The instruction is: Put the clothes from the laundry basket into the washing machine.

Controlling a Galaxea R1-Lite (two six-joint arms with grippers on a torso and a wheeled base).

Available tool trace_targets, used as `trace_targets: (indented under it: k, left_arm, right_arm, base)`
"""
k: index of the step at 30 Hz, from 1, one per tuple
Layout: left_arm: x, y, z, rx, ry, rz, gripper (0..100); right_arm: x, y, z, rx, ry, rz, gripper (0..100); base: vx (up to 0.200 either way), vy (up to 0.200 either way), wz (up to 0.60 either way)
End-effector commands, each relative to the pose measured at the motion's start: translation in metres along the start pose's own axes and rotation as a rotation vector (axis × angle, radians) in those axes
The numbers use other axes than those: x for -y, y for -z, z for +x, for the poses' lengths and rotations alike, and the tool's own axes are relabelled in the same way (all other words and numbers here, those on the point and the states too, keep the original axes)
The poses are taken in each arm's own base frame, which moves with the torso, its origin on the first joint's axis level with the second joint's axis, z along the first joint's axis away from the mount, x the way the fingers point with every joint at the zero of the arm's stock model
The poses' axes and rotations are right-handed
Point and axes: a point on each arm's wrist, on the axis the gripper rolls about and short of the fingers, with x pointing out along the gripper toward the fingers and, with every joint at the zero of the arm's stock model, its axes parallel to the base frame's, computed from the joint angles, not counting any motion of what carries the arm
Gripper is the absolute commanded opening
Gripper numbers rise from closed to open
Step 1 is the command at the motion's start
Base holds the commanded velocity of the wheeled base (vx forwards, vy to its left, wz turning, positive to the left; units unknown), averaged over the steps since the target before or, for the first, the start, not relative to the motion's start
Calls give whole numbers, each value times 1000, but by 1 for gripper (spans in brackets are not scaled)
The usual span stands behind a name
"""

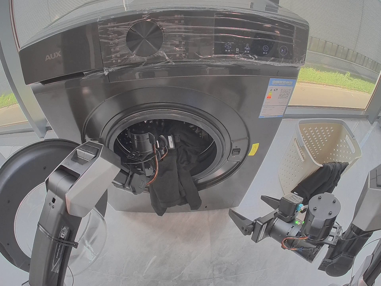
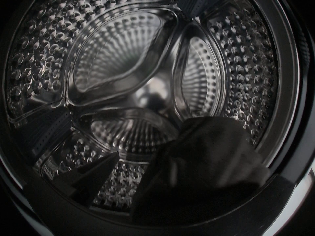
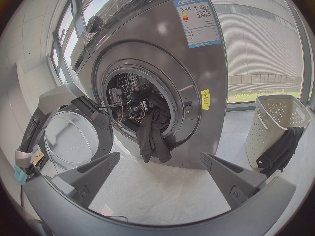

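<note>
1. The job looked partly done. One black garment (image 1: 172,183) lay across the lip of the washing machine (image 1: 254,147)'s opening, part of it inside the drum (image 2: 124,56) and the rest hanging down the front panel towards the floor (image 1: 178,243).
2. It probably needed pushing further in before it counted as loaded.
3. A second black garment (image 1: 323,177) hung over the near rim of the laundry basket (image 1: 317,140), which stood tilted on the floor to the right of the machine. That one had yet to be moved.
4. The left tool (image 2: 157,158) sat inside the drum beside the dark cloth. One finger stood wide of centre and the other was hidden under the fabric, so it read as apart and not gripping.
5. The right tool (image 1: 247,204) hovered low over the floor, near the basket, fingers apart and empty.
6. Count: two garments, one basket, one machine, with its door (image 1: 24,171) swung open at the left. Whether more clothes lay deeper in the basket could not be told.
</note>
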Motion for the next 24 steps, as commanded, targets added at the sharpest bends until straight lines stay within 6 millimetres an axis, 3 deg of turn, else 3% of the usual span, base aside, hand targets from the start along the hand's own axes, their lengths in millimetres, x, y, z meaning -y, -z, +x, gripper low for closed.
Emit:
trace_targets:
  k: [1,4,7,10,16,24]
  left_arm:
    - [11,-17,-25,-75,34,14,100]
    - [18,-14,-38,-135,59,29,100]
    - [31,-4,-65,-260,140,57,100]
    - [36,7,-75,-320,176,74,100]
    - [33,32,-74,-370,178,131,100]
    - [30,50,-69,-394,163,142,100]
  right_arm:
    - [-1,0,0,-1,-3,-2,100]
    - [-1,0,0,0,-2,-2,100]
    - [-1,0,0,0,-3,-2,100]
    - [-1,0,0,-1,-3,-2,100]
    - [-1,0,0,-1,-3,-2,100]
    - [-1,0,0,-1,-3,-2,100]
  base:
    - [0,0,0]
    - [0,0,0]
    - [0,0,0]
    - [0,0,0]
    - [0,0,0]
    - [0,0,0]
